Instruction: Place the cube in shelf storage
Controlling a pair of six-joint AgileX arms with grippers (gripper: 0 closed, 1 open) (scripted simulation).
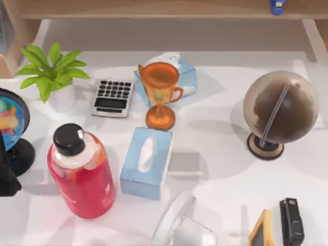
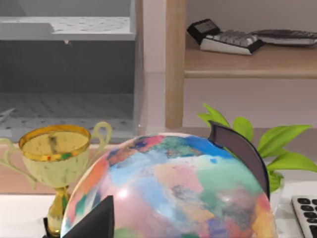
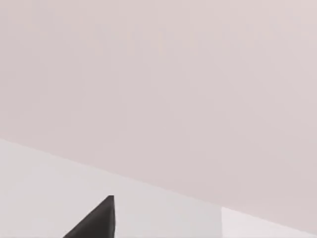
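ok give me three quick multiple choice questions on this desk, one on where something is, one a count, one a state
1. Where does the orange trophy cup stand?
A) between the light blue tissue boxes
B) up on the wooden shelf
C) to the right of the brown globe

2. How many light blue tissue boxes are on the white desk?
A) one
B) two
C) four

3. What is the state of the red bottle with the round black cap?
A) cap lying beside it
B) no cap at all
C) cap on its neck

Answers:
1 A, as the top view shows one box behind the cup's foot and one in front of it.
2 B, one box on each side of the cup.
3 C, the black cap sits on top of the bottle.
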